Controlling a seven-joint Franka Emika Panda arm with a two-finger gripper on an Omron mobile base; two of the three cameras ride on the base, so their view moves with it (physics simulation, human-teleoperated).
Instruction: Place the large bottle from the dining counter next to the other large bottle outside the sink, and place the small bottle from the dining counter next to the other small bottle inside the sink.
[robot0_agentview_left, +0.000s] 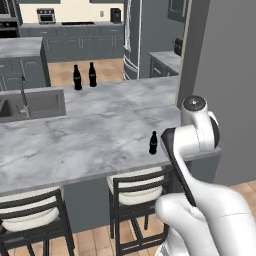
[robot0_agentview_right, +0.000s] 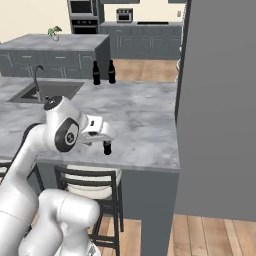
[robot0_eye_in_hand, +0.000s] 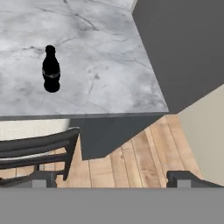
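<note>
We see the marble table (robot0_agentview_left: 90, 135) bearing one small bottle (robot0_agentview_left: 153, 143) near its front edge and two large bottles (robot0_agentview_left: 84, 76) upright at its far edge.

three dark bottles (robot0_agentview_left: 153, 143) — one small, two chairs (robot0_agentview_left: 140, 192), one sink (robot0_agentview_left: 30, 106)

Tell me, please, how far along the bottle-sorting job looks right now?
Half looks done. A small black bottle stands upright near the grey-white marble dining counter's front edge. The open pincer holds nothing. Two black bottles stand together at the far edge, beyond the dark recessed sink.
</note>
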